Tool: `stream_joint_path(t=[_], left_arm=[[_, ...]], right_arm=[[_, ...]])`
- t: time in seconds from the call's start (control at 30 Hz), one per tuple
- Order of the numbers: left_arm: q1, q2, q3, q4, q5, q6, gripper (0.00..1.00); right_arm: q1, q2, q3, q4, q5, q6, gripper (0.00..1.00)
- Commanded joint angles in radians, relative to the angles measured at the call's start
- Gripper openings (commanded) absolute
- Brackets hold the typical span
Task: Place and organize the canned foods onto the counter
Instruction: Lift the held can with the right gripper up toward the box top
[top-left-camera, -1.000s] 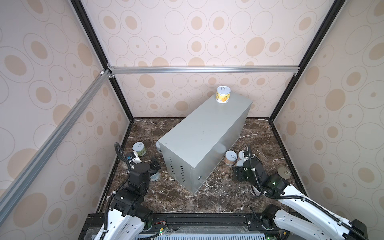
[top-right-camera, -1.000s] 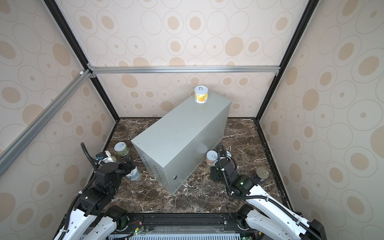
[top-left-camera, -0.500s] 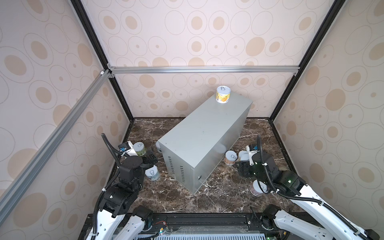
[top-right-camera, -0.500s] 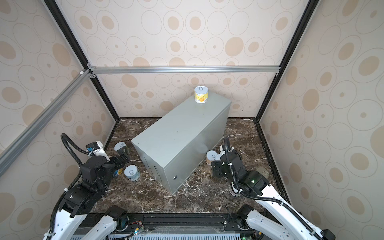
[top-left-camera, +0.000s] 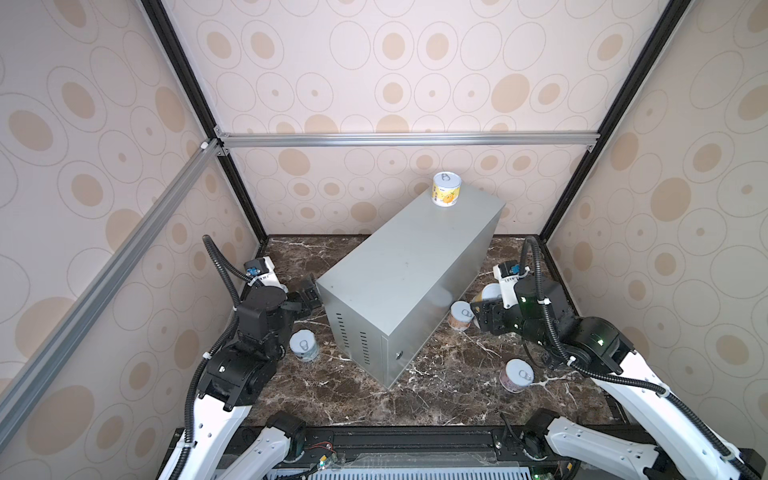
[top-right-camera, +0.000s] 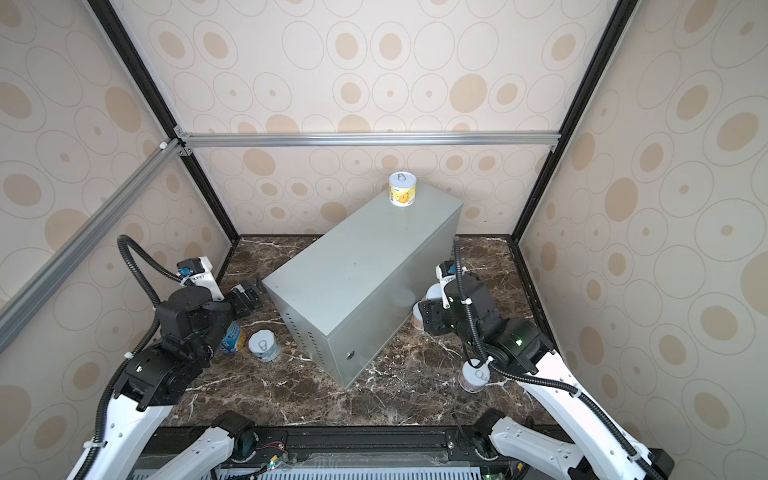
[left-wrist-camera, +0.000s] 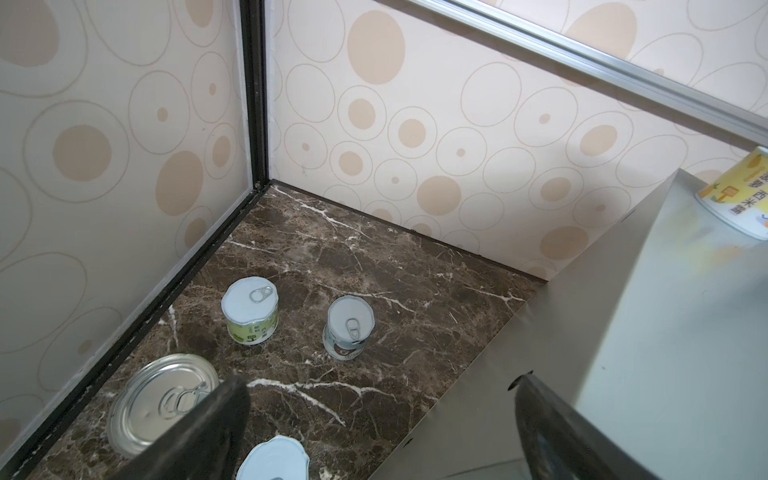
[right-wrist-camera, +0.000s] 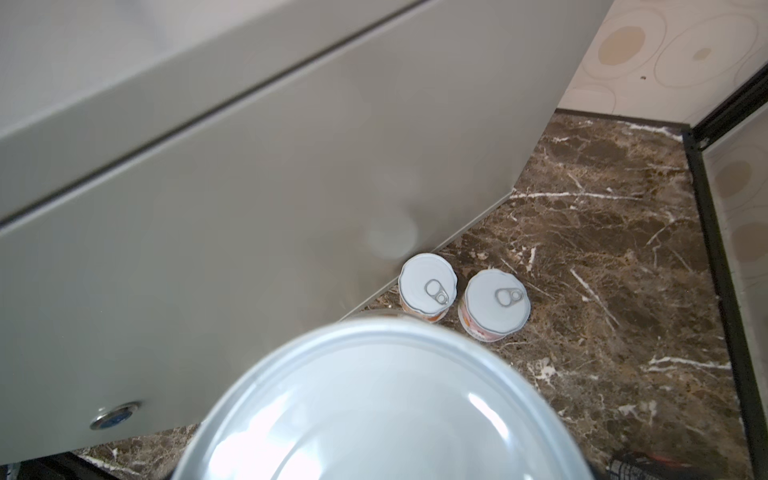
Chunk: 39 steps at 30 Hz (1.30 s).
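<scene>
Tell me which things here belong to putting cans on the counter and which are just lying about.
Job: grey counter; yellow can on it; held can; green can, pink can and others on the floor.
Not the job: marble floor; metal rail; patterned walls.

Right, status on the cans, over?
Left gripper: jaws open, empty. Right gripper: shut on a pale-lidded can beside the counter. Yellow-label can on top; nothing blocking.
</scene>
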<state>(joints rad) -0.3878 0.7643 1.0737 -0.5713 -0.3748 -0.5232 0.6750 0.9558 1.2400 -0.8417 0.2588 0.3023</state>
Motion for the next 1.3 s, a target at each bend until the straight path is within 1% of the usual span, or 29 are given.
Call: stream_joint_path(t=[0.0,0.33,0.5,0.57,0.87,1.07,1.27], left_arm=[[0.002,0.042,0.074,0.023,0.031,0.053,0.99],[0.002,0.167,0.217,0.037,0.046,0.130,0.99],[0.001,0.200,0.246,0.060,0.043,0.148,1.00],[0.001,0.212,0.246,0.075,0.049,0.153,0.99],[0.002,0.293,0.277,0.121,0.056,0.179,0.99],[0.002,0.329,0.287,0.143,0.041,0.200,1.00],[0.002,0.344,0.262,0.167,0.034,0.209,0.99]], right_arm=[[0.009,0.038,0.105,-0.011,0.019,-0.059,0.63],[0.000,0.232,0.354,-0.077,0.048,-0.132,0.63],[-0.057,0.300,0.446,-0.079,-0.016,-0.123,0.63],[-0.076,0.325,0.484,-0.080,-0.039,-0.119,0.63],[-0.136,0.438,0.672,-0.104,-0.067,-0.128,0.63],[-0.196,0.544,0.792,-0.117,-0.092,-0.136,0.63],[-0.269,0.672,0.938,-0.146,-0.121,-0.146,0.63]])
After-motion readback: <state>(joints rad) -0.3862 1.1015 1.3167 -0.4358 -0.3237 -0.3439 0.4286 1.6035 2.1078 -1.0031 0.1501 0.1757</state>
